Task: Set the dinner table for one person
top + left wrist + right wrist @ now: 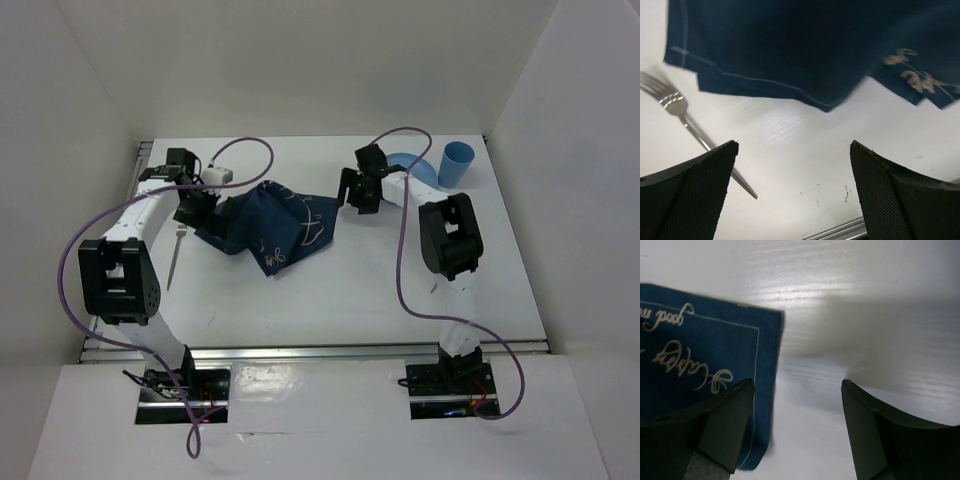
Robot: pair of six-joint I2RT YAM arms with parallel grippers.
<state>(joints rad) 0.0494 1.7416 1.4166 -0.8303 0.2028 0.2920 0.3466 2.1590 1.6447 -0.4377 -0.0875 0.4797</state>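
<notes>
Dinner table [330, 300]: crumpled placemat [270, 225] between left pincer [793, 146], right pincer [798, 382], both wide, empty; fork [176, 258] nearby.

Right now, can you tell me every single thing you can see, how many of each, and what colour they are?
dinner table: one, white, under everything.
placemat: one, navy with pale writing, crumpled mid-table between the two arms.
fork: one, silver, lying on the table left of the placemat.
cup: one, blue, upright at the far right.
plate: one, light blue, left of the cup, partly hidden by the right arm.
cables: two, purple, one looping along each arm.
arms: two, black and white, bolted at the near edge.
left fingers: two, black, open, holding nothing, by the placemat's left edge.
right fingers: two, black, open, holding nothing, by the placemat's right edge.
</notes>
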